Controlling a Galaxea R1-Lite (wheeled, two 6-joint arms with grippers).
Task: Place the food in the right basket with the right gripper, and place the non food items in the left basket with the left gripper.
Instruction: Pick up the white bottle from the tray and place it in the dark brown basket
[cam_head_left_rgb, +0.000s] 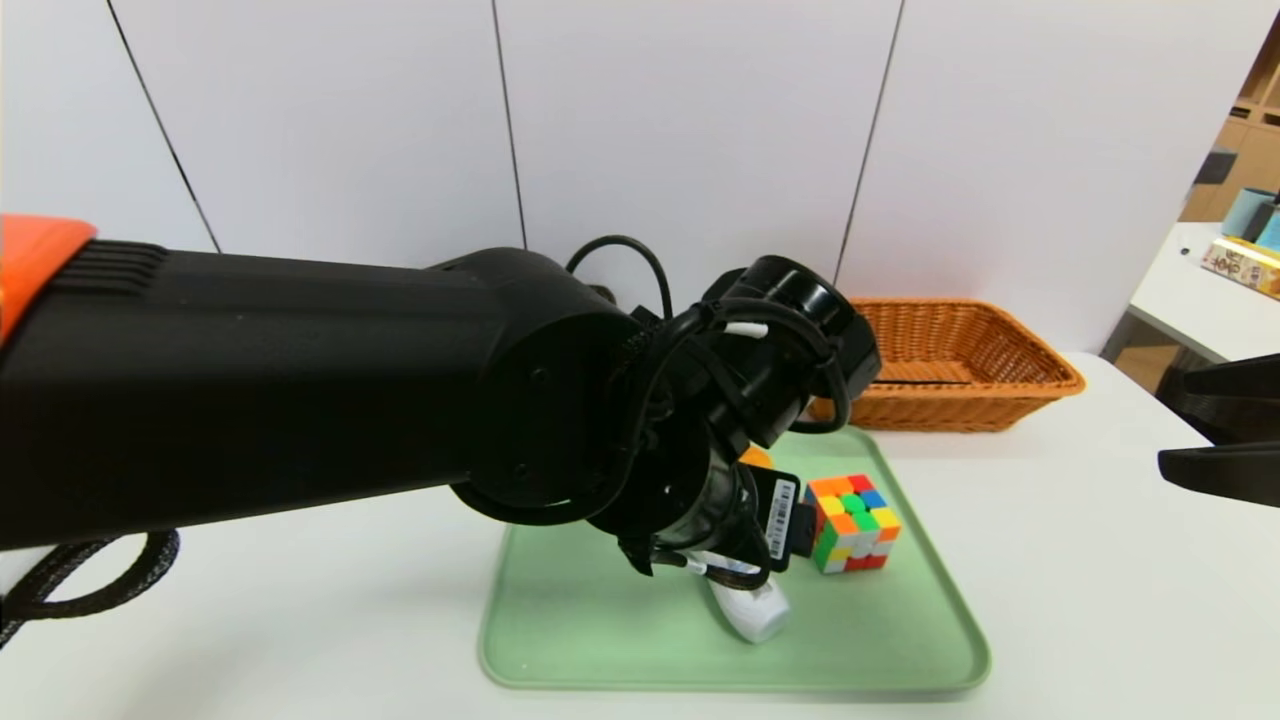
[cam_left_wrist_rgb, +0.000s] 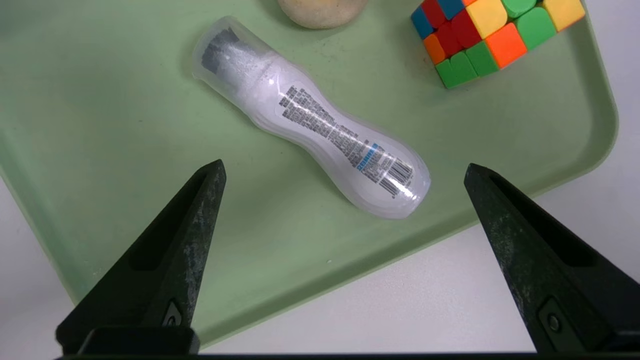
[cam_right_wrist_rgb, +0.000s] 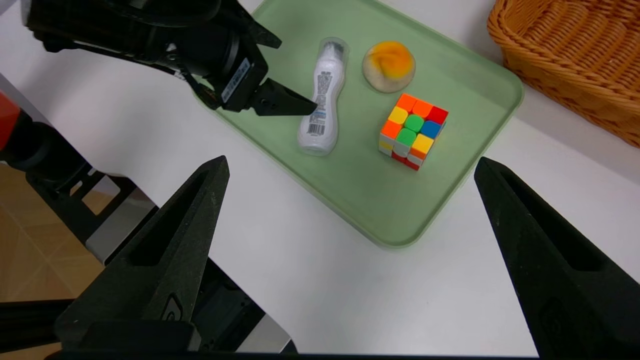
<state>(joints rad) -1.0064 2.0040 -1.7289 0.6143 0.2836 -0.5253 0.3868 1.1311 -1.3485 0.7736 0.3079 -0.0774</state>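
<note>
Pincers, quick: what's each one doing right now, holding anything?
Left pincer: open, empty, above the white bottle on the green tray.
Right pincer: open, empty, off to the tray's side.

Legible text: none. White plastic bottle w/ clear cap (cam_left_wrist_rgb: 310, 117), lying on pale green plastic tray (cam_left_wrist_rgb: 125, 90), is carrying dense black small print, a blue patch and a barcode, all too small to read. Black left gripper (cam_right_wrist_rgb: 270, 97) is showing a white barcode sticker on its body, digits unreadable.
</note>
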